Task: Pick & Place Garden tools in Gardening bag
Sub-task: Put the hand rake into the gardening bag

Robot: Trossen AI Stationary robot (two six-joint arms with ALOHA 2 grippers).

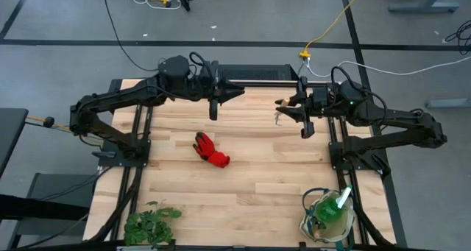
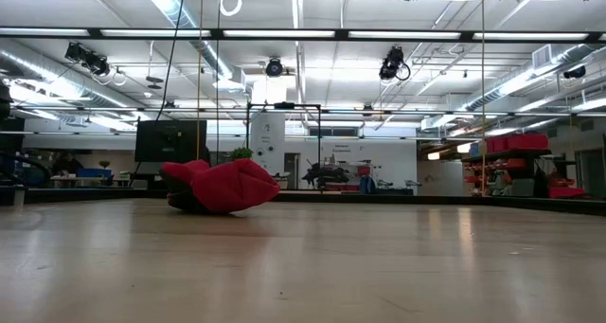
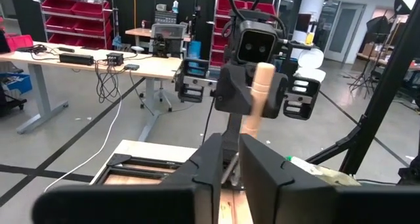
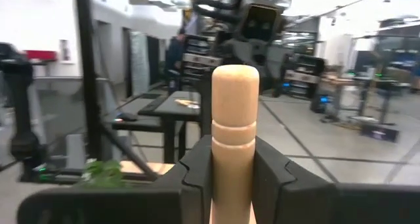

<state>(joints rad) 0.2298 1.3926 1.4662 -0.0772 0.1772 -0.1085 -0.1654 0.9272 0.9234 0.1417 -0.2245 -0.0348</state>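
Right gripper [image 4: 233, 178]: clamping wooden tool handle [image 4: 234, 125], raised at table's far edge.
Left gripper [image 3: 226, 168]: fingers nearly touching, gripping nothing.
Red glove [image 1: 210, 150]: lying mid-table.

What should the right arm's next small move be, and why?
Probably carry the tool toward the gardening bag at the table's near right corner. The right gripper is shut on a wooden handle high at the far edge, nowhere near the bag, which already holds the green spray bottle. The left gripper holds nothing, and the red glove lies mid-table.
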